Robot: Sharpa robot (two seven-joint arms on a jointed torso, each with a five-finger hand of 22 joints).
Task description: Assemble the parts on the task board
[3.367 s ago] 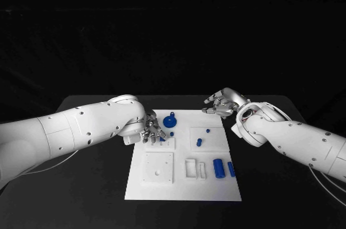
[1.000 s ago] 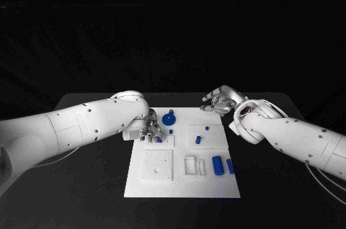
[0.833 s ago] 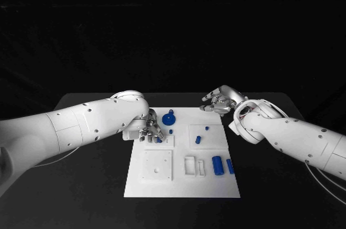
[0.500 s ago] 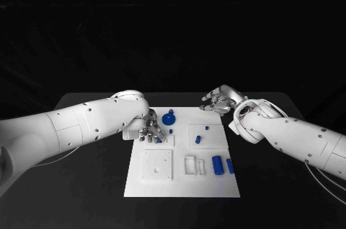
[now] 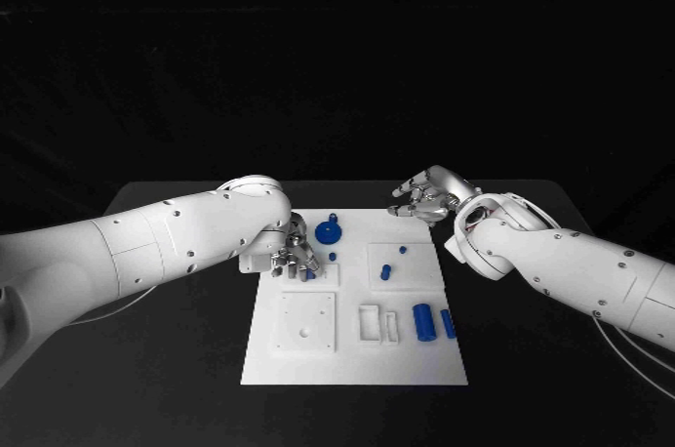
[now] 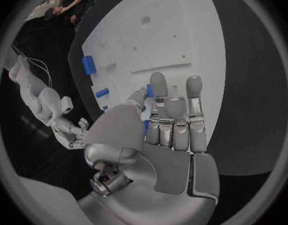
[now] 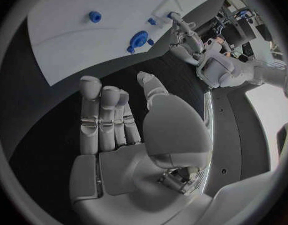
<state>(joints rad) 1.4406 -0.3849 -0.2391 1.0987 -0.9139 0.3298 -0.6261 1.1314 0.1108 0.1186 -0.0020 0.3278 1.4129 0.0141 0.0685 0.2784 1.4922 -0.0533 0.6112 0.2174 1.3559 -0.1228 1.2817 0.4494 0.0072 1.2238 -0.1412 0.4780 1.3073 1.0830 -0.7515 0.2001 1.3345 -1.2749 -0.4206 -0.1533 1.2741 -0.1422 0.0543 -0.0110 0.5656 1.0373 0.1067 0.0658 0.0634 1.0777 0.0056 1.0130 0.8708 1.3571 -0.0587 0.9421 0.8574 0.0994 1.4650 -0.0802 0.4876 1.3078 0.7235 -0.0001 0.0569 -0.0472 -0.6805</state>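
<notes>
Blue part (image 6: 148,91) pinched in left hand (image 6: 157,135), clearest from its wrist; right hand (image 7: 128,135) spread, empty.

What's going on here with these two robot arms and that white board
A two-armed robot is putting small blue parts into the white task board on a black table. Its left hand is down at the board's far left corner, fingers closed round a small blue part. The right hand hovers off the board's far right corner, fingers apart, holding nothing. A blue round knobbed part and two blue cylinders sit elsewhere on the board.
</notes>
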